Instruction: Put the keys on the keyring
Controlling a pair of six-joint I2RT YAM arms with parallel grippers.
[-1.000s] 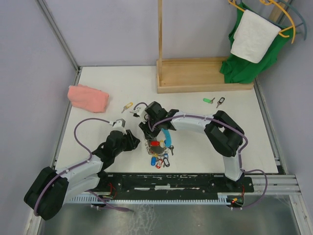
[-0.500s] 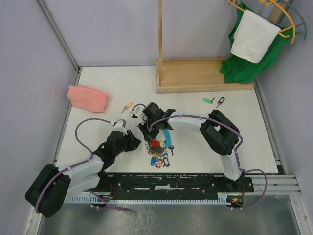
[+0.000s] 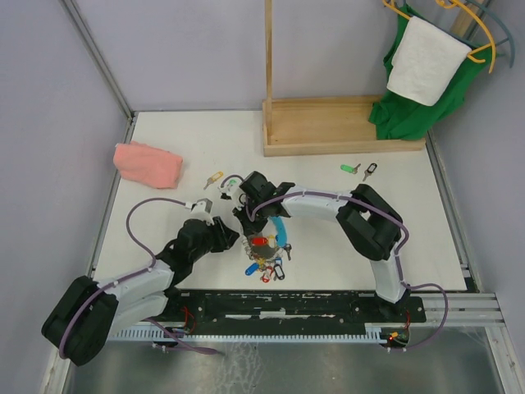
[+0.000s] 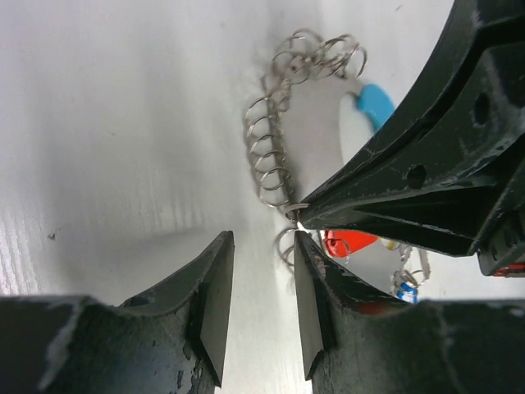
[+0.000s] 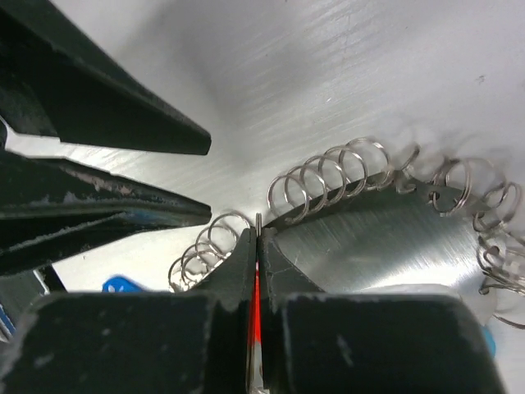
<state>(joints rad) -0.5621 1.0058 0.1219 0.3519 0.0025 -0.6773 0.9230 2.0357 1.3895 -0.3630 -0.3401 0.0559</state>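
hidden: keyring (image 3: 262, 256) partly under right arm (image 3: 316, 201) (top view) | cropped: rings (image 5: 459, 185), right wrist edge

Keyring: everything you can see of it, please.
The keyring is a flat grey metal plate lying on the white table between the two arms. Many small split rings are strung along it, with a red tag and blue tags among the coloured pieces bunched on it. The right tool is shut at the plate's edge in a gap between the small rings. The left tool stands open right beside that spot; whether it touches cannot be told.
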